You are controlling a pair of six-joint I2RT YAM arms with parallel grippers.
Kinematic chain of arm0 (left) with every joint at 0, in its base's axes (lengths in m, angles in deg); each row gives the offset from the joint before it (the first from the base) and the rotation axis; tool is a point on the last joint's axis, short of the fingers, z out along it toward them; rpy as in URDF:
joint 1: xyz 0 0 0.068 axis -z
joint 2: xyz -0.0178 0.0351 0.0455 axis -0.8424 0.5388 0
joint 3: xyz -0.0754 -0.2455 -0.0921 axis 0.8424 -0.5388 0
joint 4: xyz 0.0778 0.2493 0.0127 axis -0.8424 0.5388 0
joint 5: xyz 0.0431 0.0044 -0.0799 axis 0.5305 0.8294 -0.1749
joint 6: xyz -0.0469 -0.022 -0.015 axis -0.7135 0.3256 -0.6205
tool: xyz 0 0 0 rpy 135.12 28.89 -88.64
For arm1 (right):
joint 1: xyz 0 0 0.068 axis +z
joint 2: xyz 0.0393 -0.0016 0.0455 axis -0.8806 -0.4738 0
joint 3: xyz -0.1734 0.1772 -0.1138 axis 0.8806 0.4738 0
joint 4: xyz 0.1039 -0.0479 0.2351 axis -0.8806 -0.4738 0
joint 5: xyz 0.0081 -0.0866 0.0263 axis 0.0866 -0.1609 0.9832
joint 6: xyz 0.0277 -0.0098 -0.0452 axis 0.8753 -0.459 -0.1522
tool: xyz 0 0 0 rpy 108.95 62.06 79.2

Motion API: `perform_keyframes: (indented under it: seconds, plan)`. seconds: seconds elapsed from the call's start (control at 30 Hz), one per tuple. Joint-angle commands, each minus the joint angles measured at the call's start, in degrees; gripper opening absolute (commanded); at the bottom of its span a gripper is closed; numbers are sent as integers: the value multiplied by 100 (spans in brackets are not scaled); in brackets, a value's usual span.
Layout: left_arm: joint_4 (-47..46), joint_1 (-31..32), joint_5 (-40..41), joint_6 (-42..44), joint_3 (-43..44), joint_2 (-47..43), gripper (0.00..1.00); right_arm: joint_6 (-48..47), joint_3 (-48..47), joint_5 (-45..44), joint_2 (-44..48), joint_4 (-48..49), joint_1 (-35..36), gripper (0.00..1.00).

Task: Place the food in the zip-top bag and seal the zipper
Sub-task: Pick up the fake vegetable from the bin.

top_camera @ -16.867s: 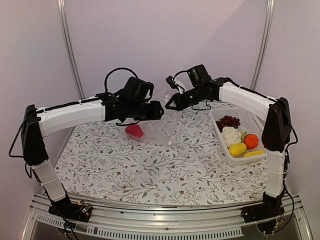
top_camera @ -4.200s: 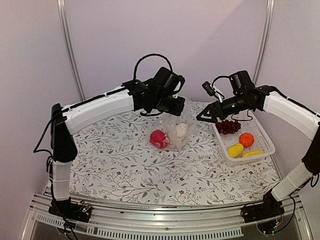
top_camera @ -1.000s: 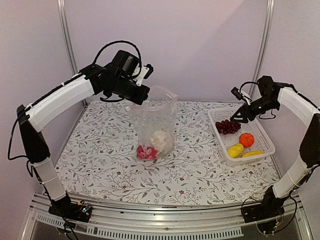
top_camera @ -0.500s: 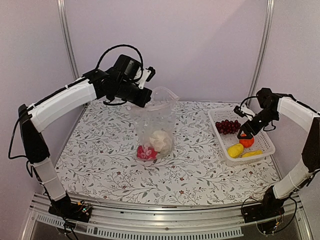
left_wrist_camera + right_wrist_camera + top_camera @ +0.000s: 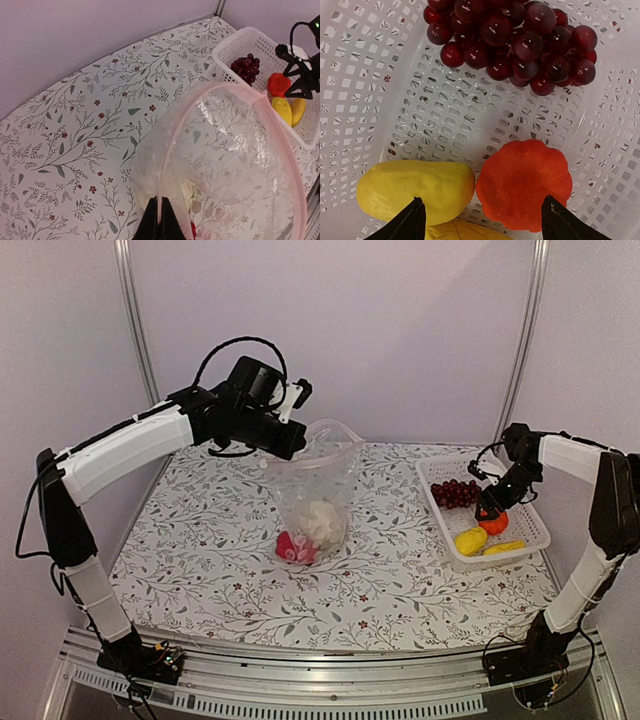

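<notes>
Moved: right gripper (image 5: 489, 508) has come across and down from the bag into the white basket (image 5: 365, 75).
Right claw: released, spread wide above the orange round piece (image 5: 522, 182).
Left claw: left gripper (image 5: 160, 225) clenched on the zip-top bag (image 5: 225, 165) rim, mouth open.
Do well: shift off the yellow lemon-like piece (image 5: 415, 192), which touches the orange; then descend and close.
</notes>
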Motion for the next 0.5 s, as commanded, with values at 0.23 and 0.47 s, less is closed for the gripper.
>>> perform_keyframes:
  seconds: [0.23, 0.47]
  plan:
    - [-265, -62, -184, -21, -36, -312, 1, 484, -183, -1026, -698, 549, -25, 79]
    - [-249, -64, -212, -8, 25, -328, 1, 631, -30, -1450, -898, 675, -30, 81]
